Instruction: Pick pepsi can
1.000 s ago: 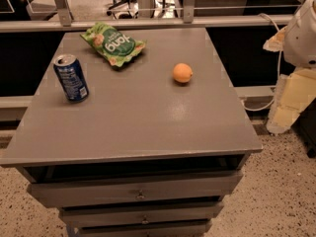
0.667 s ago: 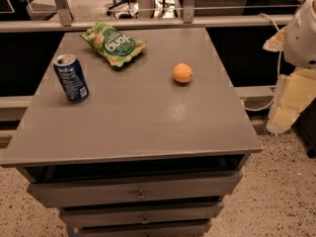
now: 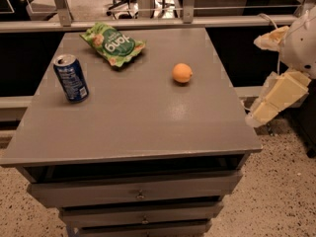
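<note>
Pepsi can (image 3: 72, 78) stands upright, well left of claw (image 3: 257, 115) beside the table (image 3: 148, 127).

Bag (image 3: 112, 44) and can (image 3: 71, 78) print illegible, claw (image 3: 269, 105) far right

Your hand (image 3: 269, 102) hangs off the counter's (image 3: 148, 127) right side, its arm (image 3: 301, 38) cut by the right border. You can't read the pepsi can's (image 3: 72, 78) print; the lowest drawer (image 3: 143, 228) runs off the bottom.

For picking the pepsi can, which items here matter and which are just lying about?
Job: pepsi can, upright on the table, left side; gripper, off its right edge.
Lying about: green snack bag; orange fruit.
</note>
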Robot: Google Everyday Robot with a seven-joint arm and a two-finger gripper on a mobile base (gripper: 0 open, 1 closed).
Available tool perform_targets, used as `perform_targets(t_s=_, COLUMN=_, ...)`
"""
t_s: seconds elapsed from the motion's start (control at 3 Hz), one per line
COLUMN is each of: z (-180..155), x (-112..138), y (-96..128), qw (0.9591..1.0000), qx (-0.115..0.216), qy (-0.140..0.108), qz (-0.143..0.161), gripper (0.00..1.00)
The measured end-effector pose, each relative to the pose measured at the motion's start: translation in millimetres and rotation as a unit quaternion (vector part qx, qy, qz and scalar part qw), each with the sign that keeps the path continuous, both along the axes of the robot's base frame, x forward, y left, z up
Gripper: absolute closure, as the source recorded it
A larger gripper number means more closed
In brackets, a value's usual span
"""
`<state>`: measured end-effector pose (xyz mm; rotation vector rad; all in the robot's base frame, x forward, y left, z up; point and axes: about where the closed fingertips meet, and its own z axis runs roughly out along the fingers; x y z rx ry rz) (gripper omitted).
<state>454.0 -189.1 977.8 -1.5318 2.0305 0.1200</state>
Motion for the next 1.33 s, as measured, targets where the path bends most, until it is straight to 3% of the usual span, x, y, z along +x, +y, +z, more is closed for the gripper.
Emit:
perform_targets(t_s=0.33, z=-0.3, x=34.1, y=40.0, qw=0.9885, qx=0.137, qy=-0.063, qz=0.009, gripper=0.0)
perform_targets(t_s=0.67, z=3.4, x=66.8, y=73.8, qw=0.9664, qx=0.239, qy=-0.094, qz=0.01, gripper=0.0)
perform_targets(t_s=1.0, z=-7.1, x=94.5, y=105.0, qw=0.949, qx=0.301, qy=-0.09, qz=0.022, gripper=0.0)
perform_targets(t_s=1.33, z=-16.0, x=109.9, y=136.7, qw=0.9469, qx=0.3, qy=-0.093, qz=0.066, gripper=0.0)
